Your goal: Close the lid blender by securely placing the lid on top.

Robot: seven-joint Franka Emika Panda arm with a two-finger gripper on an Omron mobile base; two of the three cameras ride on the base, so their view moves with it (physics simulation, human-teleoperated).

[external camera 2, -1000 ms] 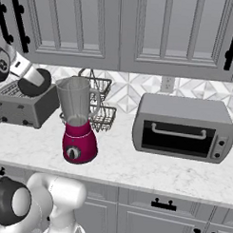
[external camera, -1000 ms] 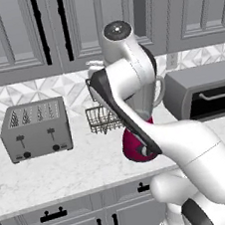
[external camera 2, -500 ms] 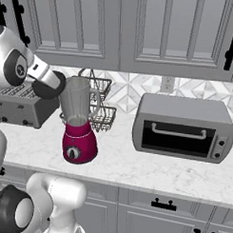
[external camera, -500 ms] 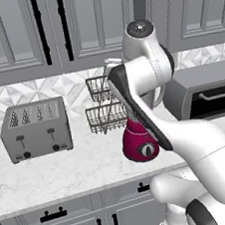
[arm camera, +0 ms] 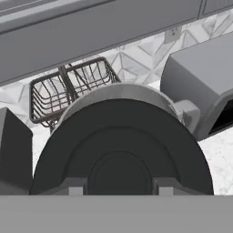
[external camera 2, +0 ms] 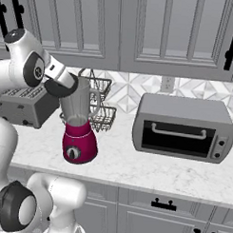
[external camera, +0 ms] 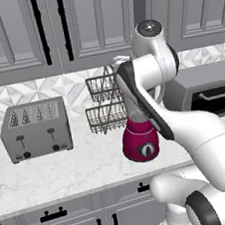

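My gripper (arm camera: 119, 190) clamps the lid (arm camera: 122, 150) tilted, so it can't seat squarely yet; the blender (external camera 2: 79, 125) jar's rim shows just beyond and below it.

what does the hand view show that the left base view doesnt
Hand view alone: the black lid seen close, held in the tool just before the jar's rim.

Left base view alone: the blender's magenta base with its dial.

Both: the grey toaster, the wire rack, the countertop oven and the tiled backsplash.
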